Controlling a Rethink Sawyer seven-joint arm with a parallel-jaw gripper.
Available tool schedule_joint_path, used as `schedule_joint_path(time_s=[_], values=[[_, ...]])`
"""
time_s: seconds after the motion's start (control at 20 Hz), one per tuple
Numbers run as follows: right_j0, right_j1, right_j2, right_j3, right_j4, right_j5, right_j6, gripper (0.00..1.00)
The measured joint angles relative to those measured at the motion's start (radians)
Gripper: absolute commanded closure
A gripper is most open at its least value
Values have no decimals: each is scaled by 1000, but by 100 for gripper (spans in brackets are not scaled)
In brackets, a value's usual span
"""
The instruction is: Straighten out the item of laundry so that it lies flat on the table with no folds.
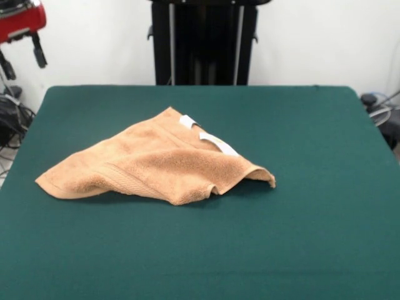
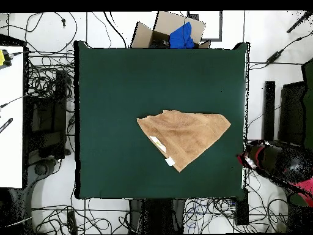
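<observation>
The orange-tan towel lies near the middle of the green table, folded over itself into a rough triangle. One corner curls up at its right end, and two white tags show on its far edge. In the overhead view the towel is a triangle pointing towards the robot side of the table. The red and black arm is drawn back off the table, at the top left in the front view and at the right edge in the overhead view. The gripper is apart from the towel.
The black pedestal stands behind the table's far edge. A cardboard box with a blue item sits beyond the opposite edge. Cables cover the floor all around, and a white desk stands to the left.
</observation>
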Motion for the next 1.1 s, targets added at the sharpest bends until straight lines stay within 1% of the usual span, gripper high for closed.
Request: schedule_joint_path(time_s=[0.35, 0.65, 0.9, 1.1], values=[[-19, -9, -4, -1, 13, 0, 0, 0], [-34, -10, -5, 18, 48, -7, 0, 0], [-35, -17, -5, 87, 85, -72, 0, 0], [-36, -15, -5, 136, 91, -121, 0, 0]])
